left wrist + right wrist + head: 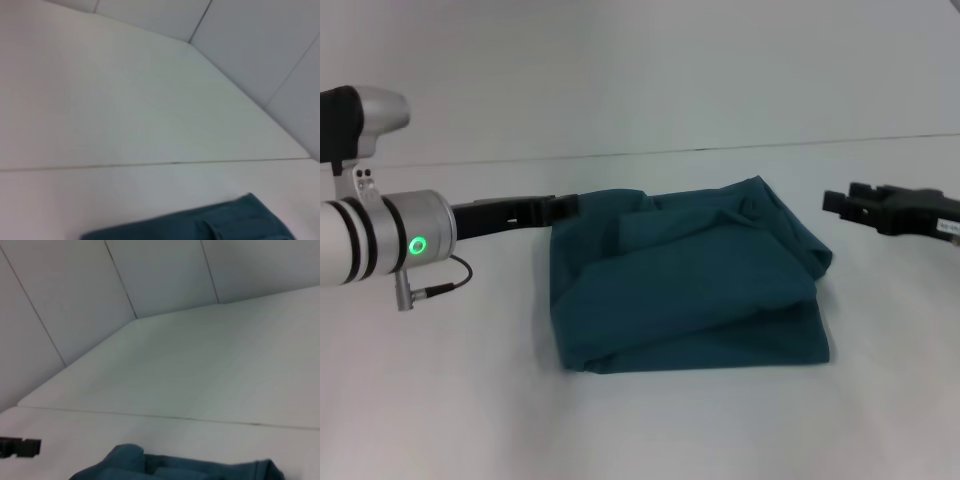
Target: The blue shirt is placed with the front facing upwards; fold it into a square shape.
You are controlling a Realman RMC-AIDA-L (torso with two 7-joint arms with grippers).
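One blue shirt (685, 280) lies loosely bunched in a rough square mid-desk (640, 420), no long axis, plain side up. I see my left claw (565, 207) at its far-left corner and my right claw (840, 205) just off its far-right corner; the right holds nothing, and I cannot tell the left's grip.

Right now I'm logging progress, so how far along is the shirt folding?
Not done yet: the blue shirt lies bunched in loose, uneven folds on the table, no lettering showing. The left gripper sits at its far left corner; the right gripper is apart from it on the right. The right is not gripping; whether the left is cannot be told. The top layer looks rumpled, so folding remains.
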